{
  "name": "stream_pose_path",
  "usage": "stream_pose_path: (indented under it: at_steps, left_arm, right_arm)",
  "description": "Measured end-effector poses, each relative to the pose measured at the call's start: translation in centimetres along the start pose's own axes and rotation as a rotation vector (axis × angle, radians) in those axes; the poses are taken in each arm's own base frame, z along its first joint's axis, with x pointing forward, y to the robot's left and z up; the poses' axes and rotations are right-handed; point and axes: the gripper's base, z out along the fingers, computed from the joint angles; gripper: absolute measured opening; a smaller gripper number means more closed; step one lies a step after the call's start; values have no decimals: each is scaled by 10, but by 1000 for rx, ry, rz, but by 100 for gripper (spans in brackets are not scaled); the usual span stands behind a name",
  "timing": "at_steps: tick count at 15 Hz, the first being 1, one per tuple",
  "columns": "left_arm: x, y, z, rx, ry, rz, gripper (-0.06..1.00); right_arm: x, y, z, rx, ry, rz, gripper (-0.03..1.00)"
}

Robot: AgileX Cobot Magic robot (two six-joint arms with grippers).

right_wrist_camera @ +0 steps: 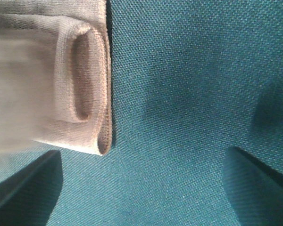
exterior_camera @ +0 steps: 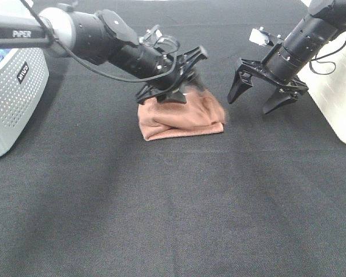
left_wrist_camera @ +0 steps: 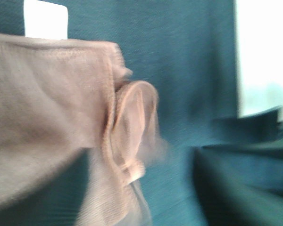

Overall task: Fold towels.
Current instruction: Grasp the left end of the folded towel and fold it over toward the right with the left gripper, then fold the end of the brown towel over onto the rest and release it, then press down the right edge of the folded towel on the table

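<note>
The towel (exterior_camera: pixel 183 120) lies in a loose, lumpy fold on the black table (exterior_camera: pixel 173 219), a little back from the middle and slightly left of it, its right edge smeared with blur. The left gripper (exterior_camera: pixel 185 78) hangs right over the towel's back edge with its jaws spread wide. Both fingers point down toward the cloth. From the left wrist view the cloth bunches between and beside the dark fingers, but nothing looks pinched. The right gripper (exterior_camera: pixel 255 101) hovers just off the towel's right side, clear of it and above the table, its jaws as wide apart as they go and nothing between them. The right wrist view shows the towel's rolled, hemmed end (right_wrist_camera: pixel 85 80) lying flat on the table, apart from both fingers. A grey perforated box (exterior_camera: pixel 11 98) stands at the far left, and a white block (exterior_camera: pixel 340 98) sits at the far right, both well apart from the towel
</note>
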Motion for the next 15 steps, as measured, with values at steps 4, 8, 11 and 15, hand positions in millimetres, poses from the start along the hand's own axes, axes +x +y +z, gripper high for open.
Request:
stream_pose_path:
  at_steps: [4,8,11,15]
  left_arm:
    - [-4,-3,-3,25,-32,-22,74]
    - [-49,0,-51,9,-145,219,74]
    - [-82,11,-91,-26,-234,266,74]
    - [-87,21,-98,-45,-210,268,74]
  right_arm:
    - [-1,5,-1,-51,-14,23,86]
    - [-5,36,-7,-278,-63,-15,86]
    - [0,90,5,-418,-72,-139,85]
    - [-1,95,47,-464,-71,-144,85]
